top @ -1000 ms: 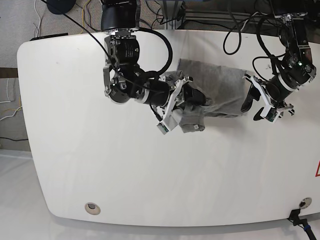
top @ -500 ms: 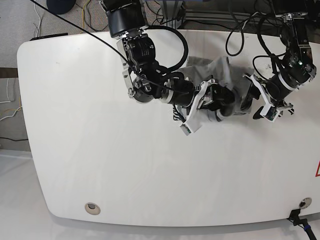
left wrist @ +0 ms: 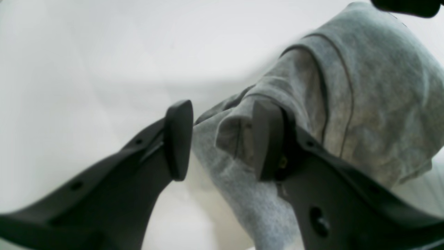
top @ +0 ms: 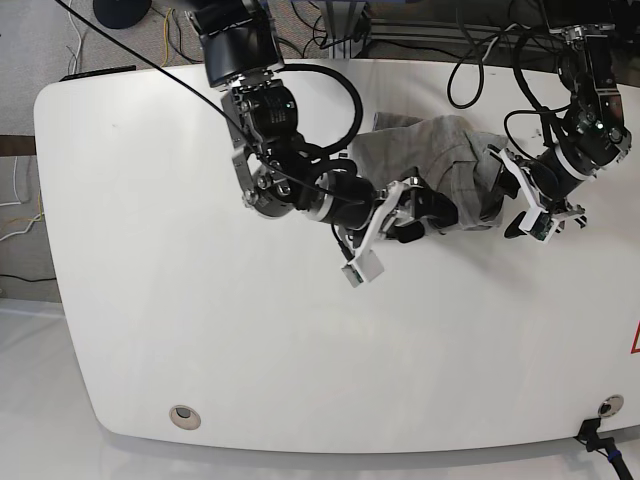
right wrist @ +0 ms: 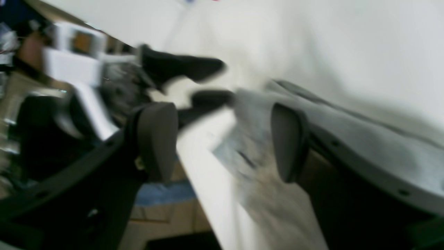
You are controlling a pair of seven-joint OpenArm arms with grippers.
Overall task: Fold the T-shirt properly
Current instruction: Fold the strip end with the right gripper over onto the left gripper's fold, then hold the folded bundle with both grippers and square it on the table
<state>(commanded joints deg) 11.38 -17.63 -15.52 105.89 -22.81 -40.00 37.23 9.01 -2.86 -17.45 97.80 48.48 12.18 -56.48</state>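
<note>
t-shirt [top: 440, 165] bunched, long axis across the table; both grippers [top: 385, 240] [top: 520, 200] gape, holding nothing.

The T-shirt [top: 432, 172] lies on the table [top: 200, 340], between both arms' jaws.

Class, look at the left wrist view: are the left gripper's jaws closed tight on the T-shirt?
No. The left gripper stands open, with a clear gap between its pads, and the grey T-shirt lies bunched behind and beside one pad.
</note>
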